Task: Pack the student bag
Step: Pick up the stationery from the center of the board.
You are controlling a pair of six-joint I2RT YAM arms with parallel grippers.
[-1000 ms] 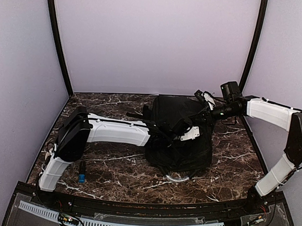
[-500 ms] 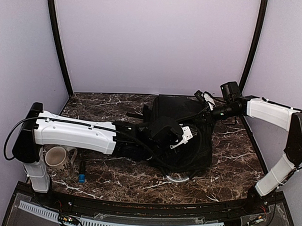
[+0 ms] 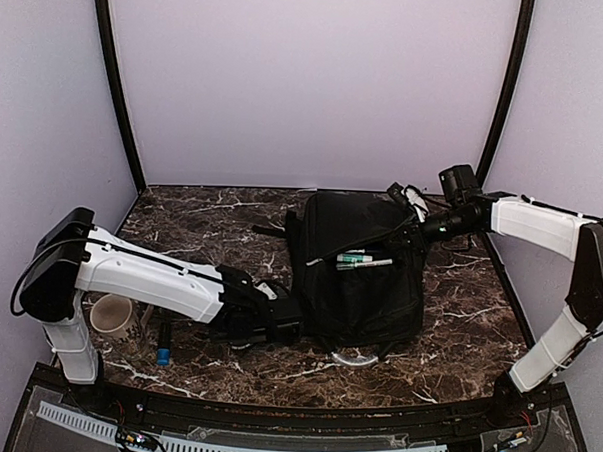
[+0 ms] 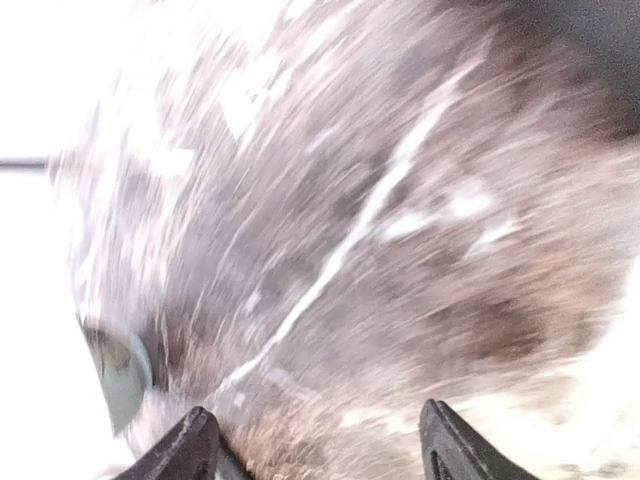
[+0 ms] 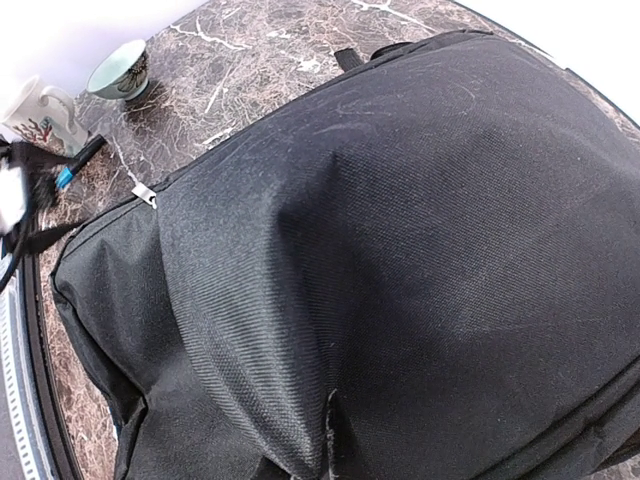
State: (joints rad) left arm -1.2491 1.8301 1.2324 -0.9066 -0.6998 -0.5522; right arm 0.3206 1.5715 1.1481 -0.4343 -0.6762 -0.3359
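Already in student bag (image 3: 363,304): pens (image 3: 363,260) are lying at its mouth.
Waiting on tabletop (image 3: 212,212): mug (image 3: 112,316), blue-tipped item (image 3: 163,348).
Left pincer (image 4: 315,420): hanging apart, empty.
Right pincer (image 3: 410,226): pinching bag fabric.

Black fabric student bag (image 3: 363,299), lying flat
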